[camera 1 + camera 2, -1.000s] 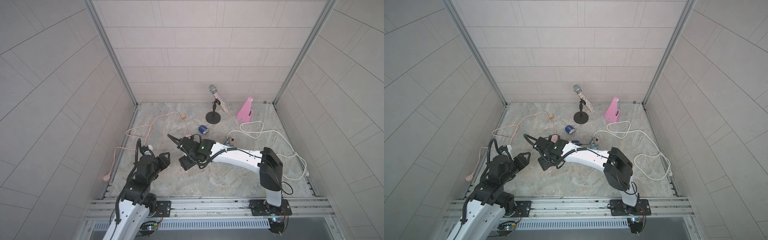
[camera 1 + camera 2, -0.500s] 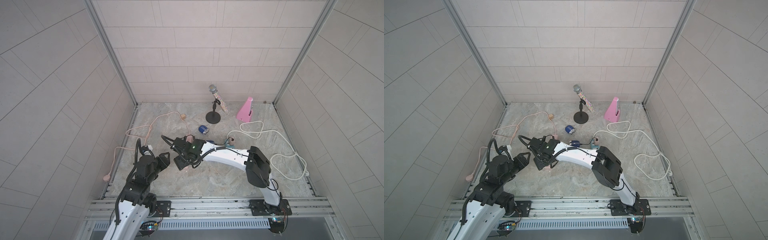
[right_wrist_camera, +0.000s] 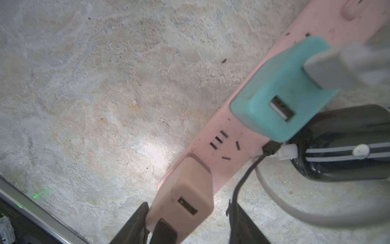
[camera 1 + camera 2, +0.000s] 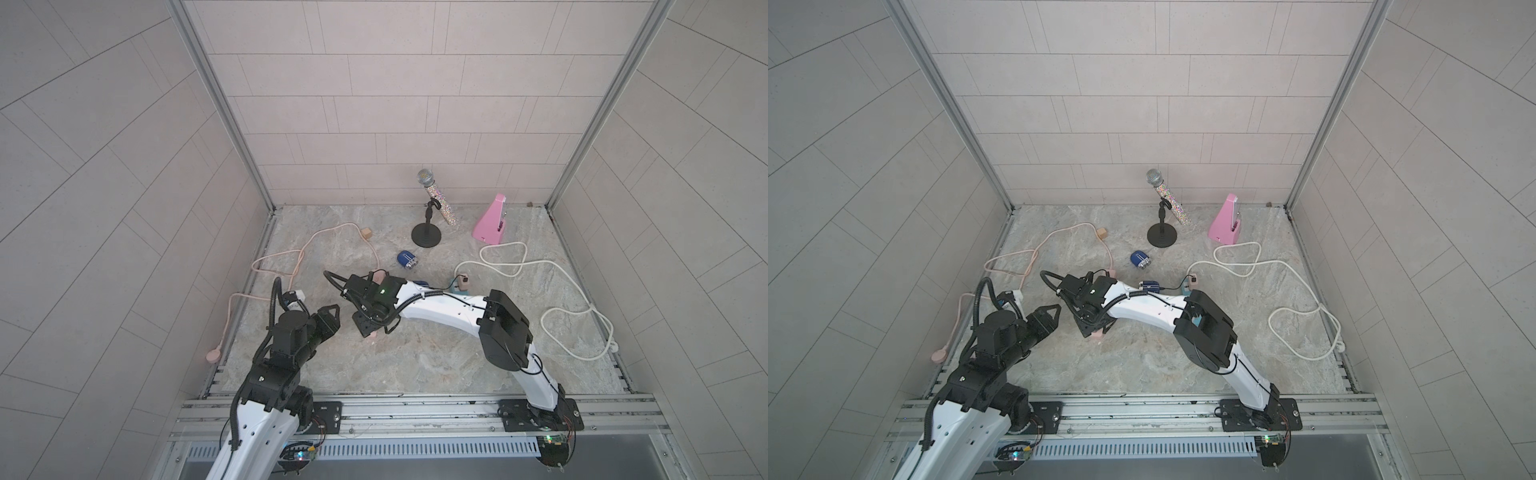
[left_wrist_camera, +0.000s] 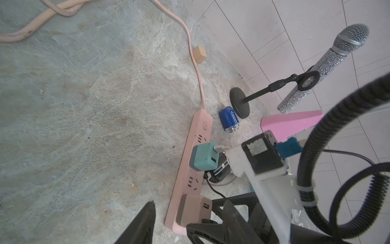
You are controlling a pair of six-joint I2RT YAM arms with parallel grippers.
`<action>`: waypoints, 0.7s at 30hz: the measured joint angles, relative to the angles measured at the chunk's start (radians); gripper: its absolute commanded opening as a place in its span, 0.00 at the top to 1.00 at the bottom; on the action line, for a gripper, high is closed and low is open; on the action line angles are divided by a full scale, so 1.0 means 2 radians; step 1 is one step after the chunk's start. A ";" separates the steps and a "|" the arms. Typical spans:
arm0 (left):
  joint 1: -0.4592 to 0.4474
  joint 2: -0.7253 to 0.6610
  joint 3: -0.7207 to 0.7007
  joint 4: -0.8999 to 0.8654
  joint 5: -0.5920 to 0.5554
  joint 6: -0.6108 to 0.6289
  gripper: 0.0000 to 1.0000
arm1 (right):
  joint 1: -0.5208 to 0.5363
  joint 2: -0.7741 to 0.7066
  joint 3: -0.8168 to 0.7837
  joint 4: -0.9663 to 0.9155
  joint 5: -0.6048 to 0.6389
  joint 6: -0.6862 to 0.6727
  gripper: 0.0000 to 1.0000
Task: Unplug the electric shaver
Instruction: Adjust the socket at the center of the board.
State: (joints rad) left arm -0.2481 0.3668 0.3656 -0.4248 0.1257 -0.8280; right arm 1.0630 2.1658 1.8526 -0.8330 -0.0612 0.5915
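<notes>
The black electric shaver lies beside a pink power strip; in both top views my right arm hides it. Its black cable runs to a beige adapter plugged into the strip's near end. My right gripper is open and straddles that adapter, one finger against its side, the other apart by the cable. My left gripper hovers open just left of the strip's end, holding nothing.
A teal adapter with a white plug sits mid-strip. Behind stand a small blue chrome-headed device, a microphone on a stand, a pink metronome and a wooden cube. A white cord loops at the right.
The right arm's elbow has swung left while its gripper stayed over the strip's near end. The left arm has not moved.
</notes>
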 measured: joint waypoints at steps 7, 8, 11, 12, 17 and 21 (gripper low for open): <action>0.000 0.000 0.000 0.000 0.000 0.004 0.44 | 0.000 0.004 0.027 -0.004 0.001 0.000 0.41; 0.000 0.000 0.000 0.000 0.000 0.004 0.44 | 0.000 0.006 0.030 -0.004 0.002 0.000 0.41; 0.000 0.000 0.000 0.000 0.000 0.005 0.44 | 0.000 0.013 0.034 -0.005 0.002 0.000 0.42; 0.000 0.000 0.000 0.000 0.000 0.005 0.44 | 0.000 0.017 0.035 -0.007 0.002 0.000 0.42; 0.000 -0.002 0.000 -0.002 0.000 0.005 0.44 | 0.001 0.034 0.039 -0.018 0.004 -0.004 0.47; 0.000 -0.002 0.000 -0.006 -0.001 0.005 0.44 | 0.002 0.035 0.044 -0.023 0.007 -0.008 0.56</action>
State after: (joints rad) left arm -0.2481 0.3622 0.3656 -0.4358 0.1246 -0.8173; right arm 1.0664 2.2368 1.9400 -0.8795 -0.0463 0.5758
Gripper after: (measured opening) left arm 0.557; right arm 0.481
